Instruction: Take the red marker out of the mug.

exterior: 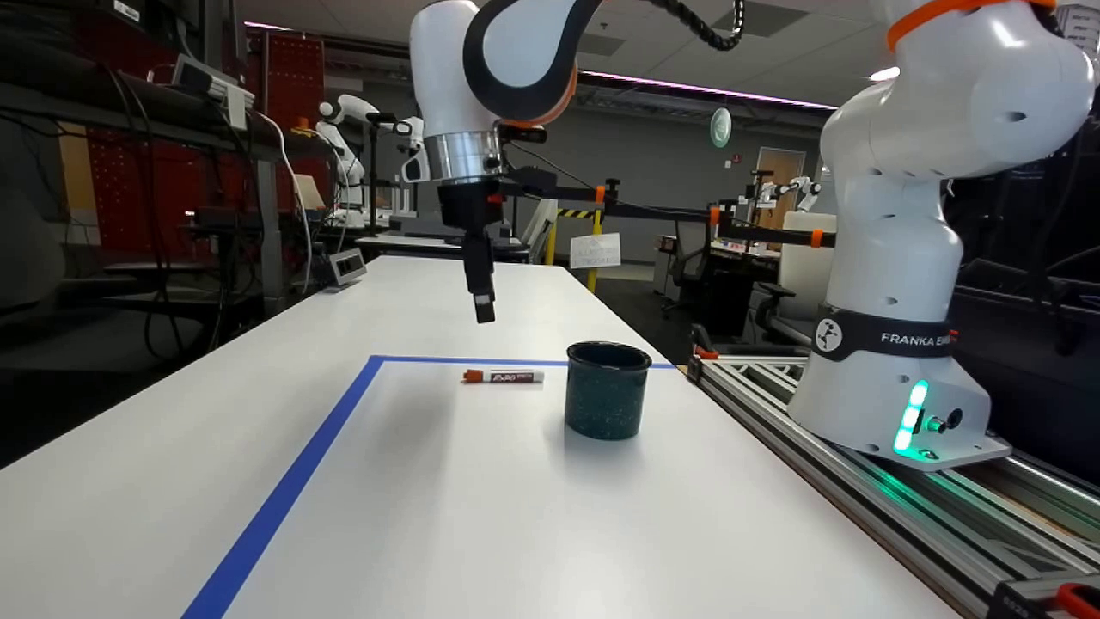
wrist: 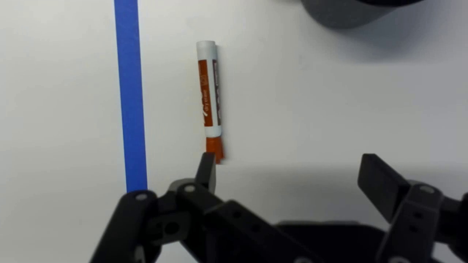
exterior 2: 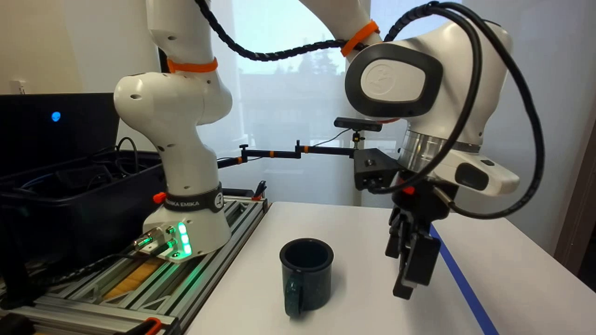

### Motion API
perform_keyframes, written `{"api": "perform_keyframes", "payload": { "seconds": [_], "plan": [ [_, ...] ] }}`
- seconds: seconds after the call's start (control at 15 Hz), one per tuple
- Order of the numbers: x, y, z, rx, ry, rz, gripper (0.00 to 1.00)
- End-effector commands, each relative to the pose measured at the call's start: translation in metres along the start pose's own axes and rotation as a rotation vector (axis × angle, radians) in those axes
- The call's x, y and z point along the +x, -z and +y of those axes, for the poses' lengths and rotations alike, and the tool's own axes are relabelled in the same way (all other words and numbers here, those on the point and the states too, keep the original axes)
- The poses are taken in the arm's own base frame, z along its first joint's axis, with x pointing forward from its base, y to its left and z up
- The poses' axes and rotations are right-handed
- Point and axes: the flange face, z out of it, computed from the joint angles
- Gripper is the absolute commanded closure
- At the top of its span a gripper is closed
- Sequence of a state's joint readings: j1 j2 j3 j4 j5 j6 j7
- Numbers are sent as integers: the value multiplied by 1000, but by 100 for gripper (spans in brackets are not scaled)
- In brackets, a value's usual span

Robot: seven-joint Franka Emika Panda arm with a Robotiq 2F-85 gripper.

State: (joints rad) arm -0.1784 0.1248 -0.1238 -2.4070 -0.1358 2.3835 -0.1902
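The red marker [exterior: 503, 376] lies flat on the white table beside the mug, outside it. In the wrist view the marker [wrist: 209, 95] has a white body with a red label and a red cap, and the left finger overlaps the cap's end. It does not show in an exterior view where the gripper [exterior 2: 407, 272] hangs in front. The dark teal mug [exterior: 606, 400] stands upright; its handle shows in an exterior view [exterior 2: 293, 295], and nothing sticks out of it. The mug's edge is at the top of the wrist view [wrist: 342, 16]. My gripper [wrist: 289, 157] is open and empty above the table.
Blue tape [exterior: 331, 413] marks lines on the white table [exterior: 481, 533]. The robot base [exterior 2: 186, 232] stands on a metal rail frame [exterior: 825, 438] along the table edge, on the mug's side. A small grey device [exterior: 346, 267] sits at the table's far edge.
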Motion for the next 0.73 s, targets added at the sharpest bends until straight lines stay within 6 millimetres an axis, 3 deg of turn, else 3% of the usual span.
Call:
{"api": "perform_keyframes", "payload": {
  "seconds": [0.0, 0.13, 0.2, 0.67],
  "plan": [
    [-20, 18, -18, 37, -40, 20, 0],
    [-24, 21, -21, 45, -51, 30, 0],
    [-10, 12, -14, 24, -28, 21, 0],
    [-15, 15, -17, 33, -36, 28, 0]
  ]
}}
